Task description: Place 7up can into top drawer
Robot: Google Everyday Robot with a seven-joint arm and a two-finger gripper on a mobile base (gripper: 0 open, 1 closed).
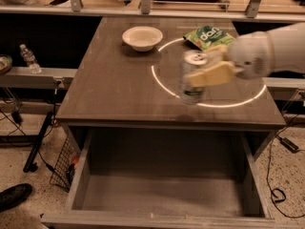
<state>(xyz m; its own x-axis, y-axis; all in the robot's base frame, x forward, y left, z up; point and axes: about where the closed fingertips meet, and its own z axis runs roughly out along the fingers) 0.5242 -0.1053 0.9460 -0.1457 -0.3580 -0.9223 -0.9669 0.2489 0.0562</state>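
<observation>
The 7up can (192,78), silver-white with green markings and a silver top, is held upright in the air above the right half of the grey table (114,92). My gripper (209,70) comes in from the right on the white arm and is shut on the can, with a yellowish finger (214,74) across its front. The top drawer (162,194) stands pulled out below the table's front edge, wide, shallow and empty. The can is behind the drawer's opening, over the tabletop.
A white bowl (142,36) and a green snack bag (208,36) sit at the back of the table. A bright light ring (159,85) lies on the tabletop. A water bottle (29,58) stands on a ledge at left. A shoe (14,194) and cables are on the floor.
</observation>
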